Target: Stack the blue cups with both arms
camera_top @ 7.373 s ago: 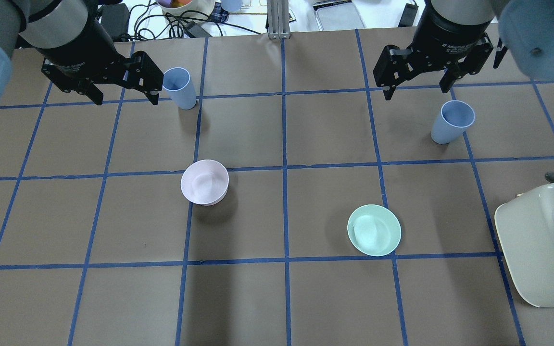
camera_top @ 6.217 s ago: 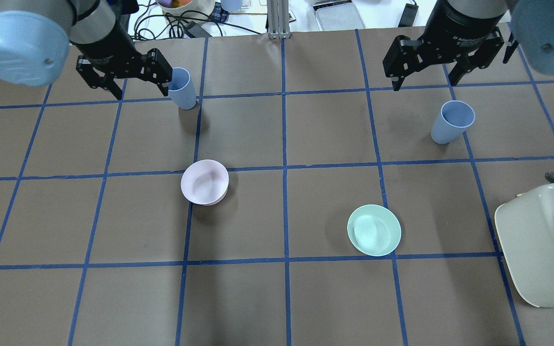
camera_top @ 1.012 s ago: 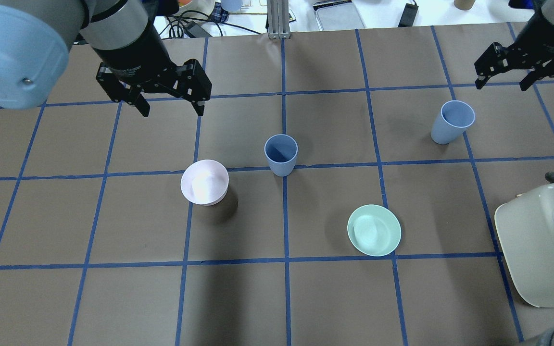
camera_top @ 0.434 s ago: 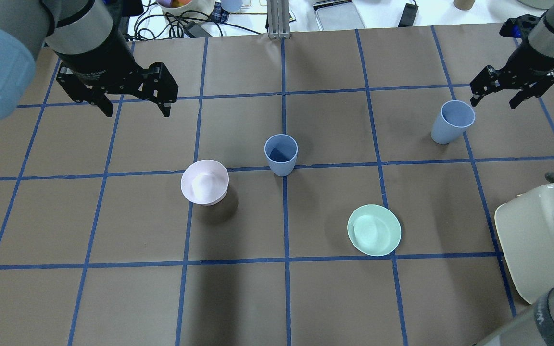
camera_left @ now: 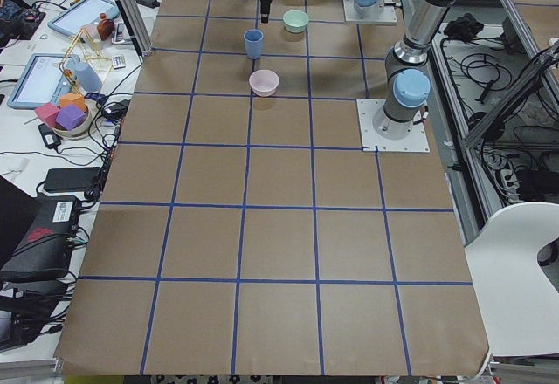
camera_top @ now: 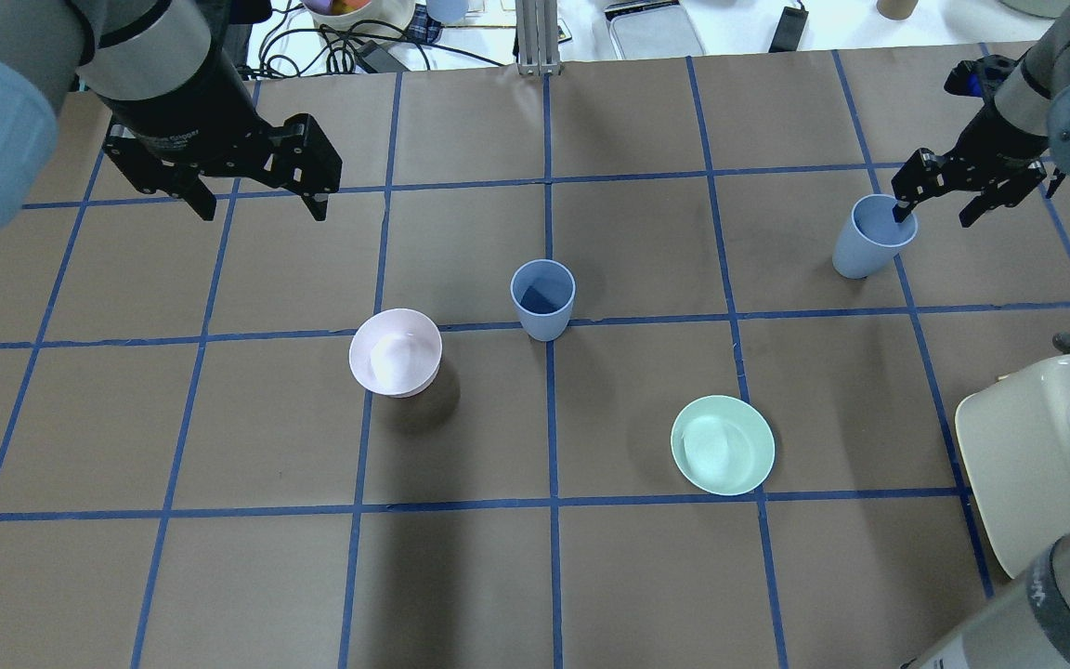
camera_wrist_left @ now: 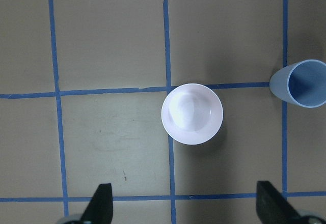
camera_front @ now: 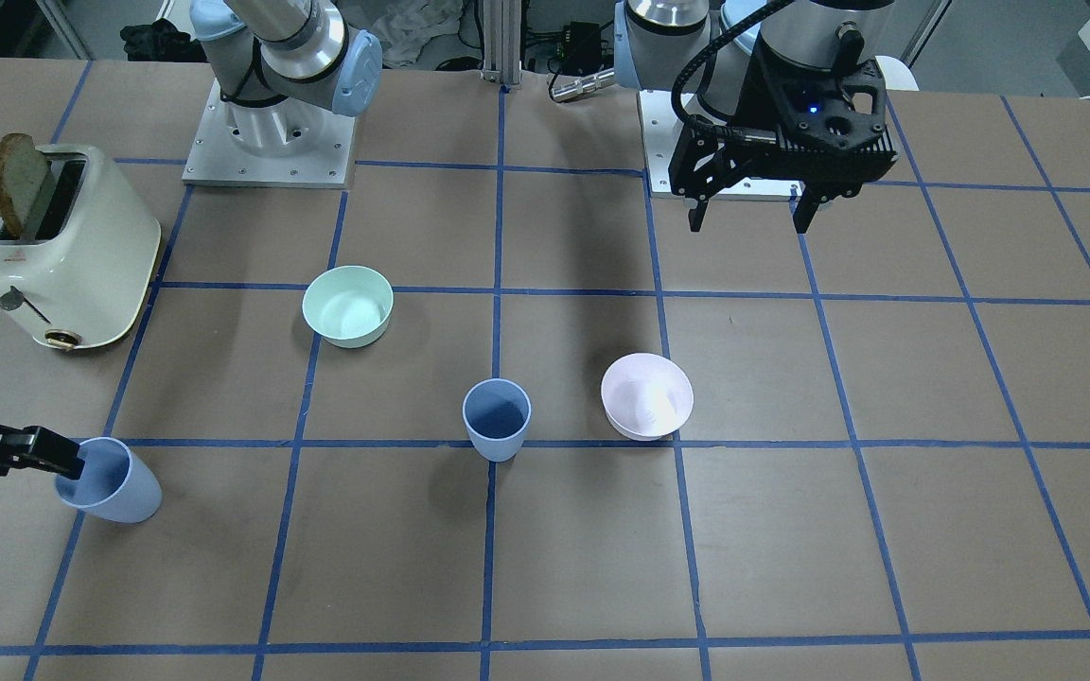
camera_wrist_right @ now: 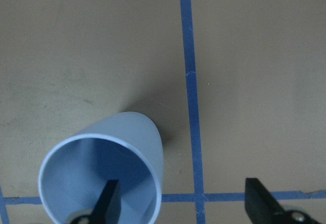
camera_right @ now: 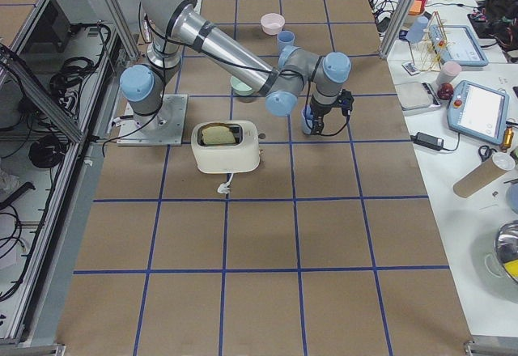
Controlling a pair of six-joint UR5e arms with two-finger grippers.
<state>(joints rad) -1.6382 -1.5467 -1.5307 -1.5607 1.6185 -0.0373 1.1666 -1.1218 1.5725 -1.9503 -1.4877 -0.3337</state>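
My right gripper (camera_top: 932, 216) has come down on the right-hand blue cup (camera_top: 865, 249) — spread wide, one finger (camera_wrist_right: 107, 204) inside its rim, nothing gripped yet — while my left gripper (camera_top: 264, 212), spread and empty, has left the centre blue cup (camera_top: 542, 302) standing on the worktop (camera_top: 646, 576), ready to receive it

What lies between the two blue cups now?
Nothing: in the overhead view only bare table crossed by a blue tape line separates the middle cup from the cup at the right claw.
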